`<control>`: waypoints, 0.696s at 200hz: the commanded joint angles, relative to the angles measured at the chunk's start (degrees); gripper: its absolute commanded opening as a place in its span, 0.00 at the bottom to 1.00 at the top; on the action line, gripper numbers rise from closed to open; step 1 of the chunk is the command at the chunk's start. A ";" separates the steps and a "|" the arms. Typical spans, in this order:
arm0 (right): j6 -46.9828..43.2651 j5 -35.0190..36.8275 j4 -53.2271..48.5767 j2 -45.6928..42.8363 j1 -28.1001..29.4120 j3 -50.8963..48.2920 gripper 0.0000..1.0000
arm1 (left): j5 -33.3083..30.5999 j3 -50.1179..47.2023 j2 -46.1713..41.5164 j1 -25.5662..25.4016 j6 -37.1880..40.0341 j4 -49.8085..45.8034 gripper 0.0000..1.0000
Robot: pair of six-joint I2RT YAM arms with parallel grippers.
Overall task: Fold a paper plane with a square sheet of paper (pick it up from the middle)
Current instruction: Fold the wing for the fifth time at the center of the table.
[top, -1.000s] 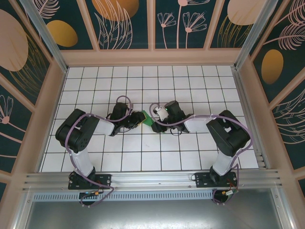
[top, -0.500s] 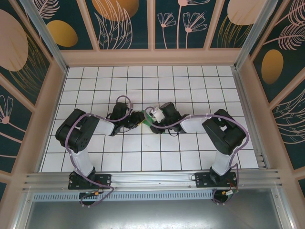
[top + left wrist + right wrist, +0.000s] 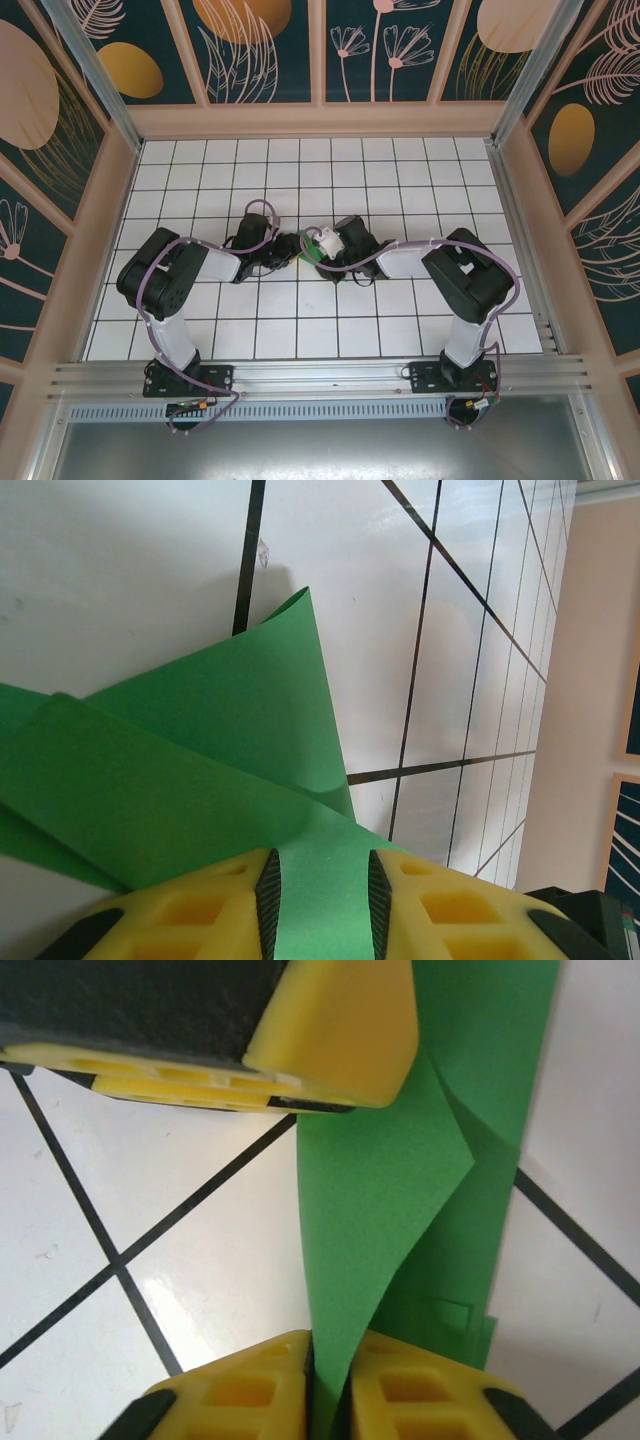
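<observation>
A thin green sheet of paper [image 3: 310, 251], already creased and folded, sits near the middle of a white tiled table with black grid lines [image 3: 300, 320]. The overhead view has two robot arms reaching inward from either side, their tips almost meeting over the paper. Very little green shows between them.

The left gripper [image 3: 293, 247] comes in from the left. In its wrist camera its two yellow fingers with black pads [image 3: 268, 900] stand visibly apart. A flat band of green paper [image 3: 200, 780] fills the gap and fans out beyond it in overlapping layers, one corner curling up off the tiles. The paper looks to lie under the parted fingers rather than pinched between them, though that is a judgement.

The right gripper [image 3: 322, 243] comes in from the right. In its wrist camera its yellow fingers [image 3: 270, 1380] are drawn almost together, clamping a raised fold of the green paper [image 3: 380, 1210] edge-on. From that pinch the paper runs straight ahead to the left arm's yellow finger [image 3: 340, 1030], which sits across the far end.

The paper's long axis therefore runs from one gripper to the other, left to right in the overhead view. Both arms are equally close, but only the right one has a firm hold. The next crease likely depends on the left fingers pinning their end while the right draws its fold along that line.
</observation>
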 commanded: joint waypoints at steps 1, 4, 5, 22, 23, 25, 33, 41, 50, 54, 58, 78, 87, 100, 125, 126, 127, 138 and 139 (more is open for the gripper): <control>-0.65 -2.70 -1.60 0.94 0.24 1.07 0.11 | -2.45 1.25 -0.92 -0.31 2.41 -3.31 0.34; -0.50 -2.95 -1.59 0.94 0.17 1.05 0.10 | -2.46 1.33 -1.30 -0.33 2.58 -3.42 0.34; -0.48 -3.12 -1.59 0.98 0.16 1.07 0.10 | -2.51 1.34 -1.46 -0.36 2.57 -3.56 0.34; 0.52 -5.56 -1.02 0.93 -0.52 0.91 0.04 | -3.29 1.62 -3.82 -0.22 3.25 -4.63 0.36; 0.56 -5.74 -0.99 0.84 -0.58 0.91 0.04 | -3.37 1.66 -4.12 -0.22 3.30 -4.69 0.36; 0.77 -6.10 -0.91 0.84 -0.70 0.90 0.03 | -3.58 1.63 -4.46 -0.22 3.36 -4.81 0.37; 1.57 -7.56 -0.43 0.64 -1.11 0.77 0.01 | -4.15 1.55 -5.92 -0.20 3.63 -5.24 0.38; 2.49 -9.24 0.16 0.51 -1.62 0.60 0.00 | -5.02 1.25 -7.62 -0.21 3.94 -5.53 0.40; 3.85 -11.16 0.73 0.58 -2.32 0.62 0.00 | -6.05 0.67 -9.61 -0.20 4.14 -5.80 0.41; 4.61 -11.88 0.98 0.57 -2.65 0.64 0.00 | -6.40 0.38 -10.27 -0.22 4.15 -5.81 0.42; 5.33 -12.66 1.32 0.52 -2.89 0.68 0.00 | -6.80 0.02 -10.90 -0.22 4.22 -5.81 0.43; 9.11 -16.24 3.18 0.94 -4.34 0.40 0.00 | -7.49 -1.90 -13.16 -0.21 3.97 -4.43 0.45; 10.75 -18.76 4.00 1.30 -5.01 0.33 0.00 | -7.26 -2.94 -13.76 -0.21 3.62 -3.10 0.46; 13.87 -20.17 5.44 2.02 -5.62 0.14 0.00 | -6.38 -4.38 -14.15 -0.18 3.11 -0.68 0.46; 20.21 -24.73 8.58 3.87 -6.93 -0.33 0.00 | -4.31 -6.50 -14.19 -0.30 2.08 4.11 0.47; 20.43 -24.91 8.73 3.94 -7.00 -0.33 0.00 | -4.23 -6.57 -14.18 -0.30 2.02 4.29 0.47; 20.66 -25.09 8.89 4.02 -7.03 -0.42 0.00 | -4.14 -6.65 -14.18 -0.31 1.98 4.43 0.47; 23.41 -26.17 9.90 4.66 -7.38 -0.49 0.00 | -3.56 -7.51 -13.94 -0.37 1.23 6.31 0.47; 23.61 -26.25 9.91 4.77 -7.40 -0.50 0.00 | -3.50 -7.60 -13.88 -0.38 1.15 6.49 0.47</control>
